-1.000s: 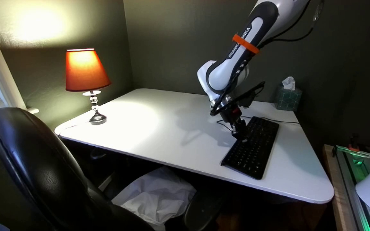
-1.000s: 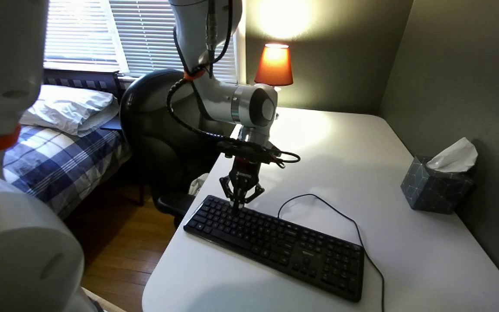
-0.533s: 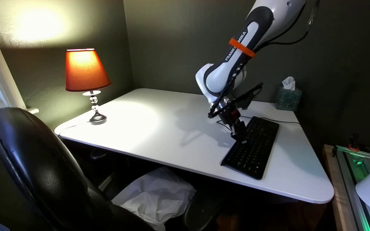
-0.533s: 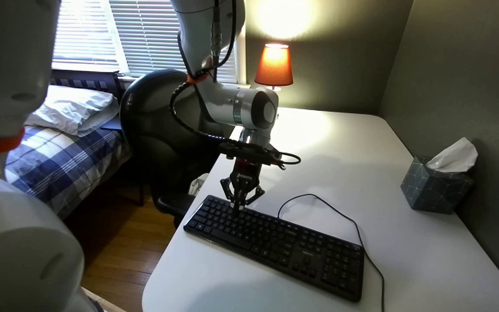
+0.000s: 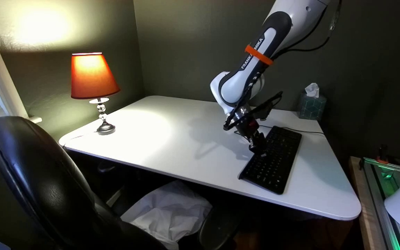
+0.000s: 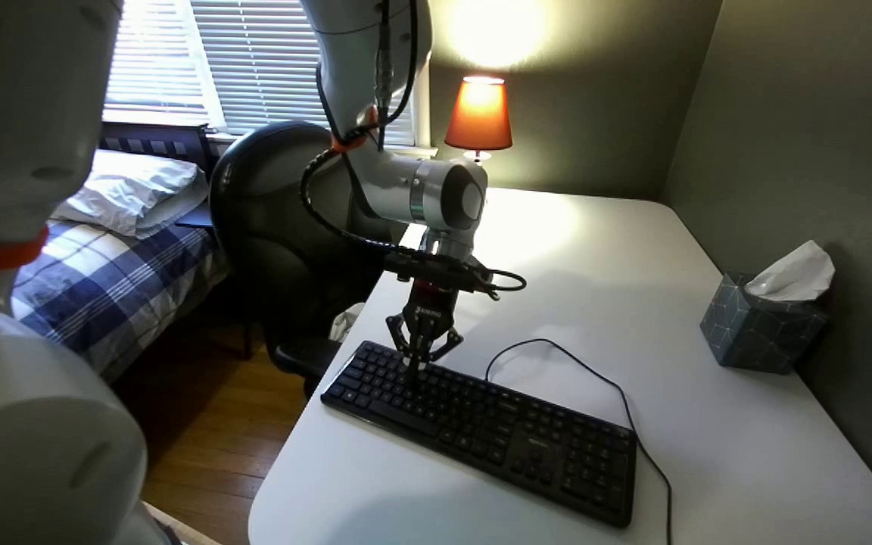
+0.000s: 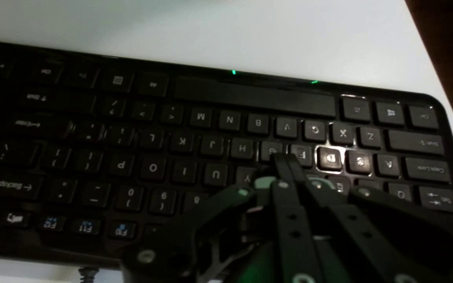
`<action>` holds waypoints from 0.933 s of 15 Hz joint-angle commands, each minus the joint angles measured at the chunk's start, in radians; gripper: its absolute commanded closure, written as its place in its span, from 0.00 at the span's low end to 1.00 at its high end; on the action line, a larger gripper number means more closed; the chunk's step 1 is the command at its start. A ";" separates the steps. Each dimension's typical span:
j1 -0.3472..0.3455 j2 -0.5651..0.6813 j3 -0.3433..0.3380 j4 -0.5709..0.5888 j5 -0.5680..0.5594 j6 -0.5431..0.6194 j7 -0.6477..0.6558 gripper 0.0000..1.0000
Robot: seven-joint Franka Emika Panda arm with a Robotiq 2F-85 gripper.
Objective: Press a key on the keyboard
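The black keyboard [image 5: 280, 163] lies flat on the white table in both exterior views [image 6: 534, 446]. In the wrist view the keyboard [image 7: 250, 94] appears upside down, and its near rows are partly hidden by the gripper. My gripper [image 7: 285, 157] is shut and empty, its fingertips side by side over the G key [image 7: 270, 149] and F key [image 7: 302, 155]. In both exterior views the gripper [image 5: 263, 154] points down at the keyboard's letter keys [image 6: 412, 376]. Whether the tips touch or press a key I cannot tell.
The keyboard's cable [image 6: 625, 401] runs over the table [image 6: 595, 303]. A tissue box [image 6: 761, 325] stands by the wall. A lit lamp [image 5: 94, 78] stands at the table's far end. A black chair [image 5: 33, 173] stands at the table's edge.
The gripper has moved slightly downward over the keyboard, staying shut. The upper arm has shifted a little left and down in an exterior view. The keyboard has not moved.
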 commanded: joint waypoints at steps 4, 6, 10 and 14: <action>-0.014 0.036 0.011 0.041 0.004 -0.041 -0.010 1.00; -0.015 0.041 0.010 0.046 0.005 -0.045 -0.007 1.00; -0.016 0.049 0.011 0.059 0.006 -0.060 -0.007 1.00; -0.015 0.048 0.013 0.062 0.005 -0.068 -0.010 1.00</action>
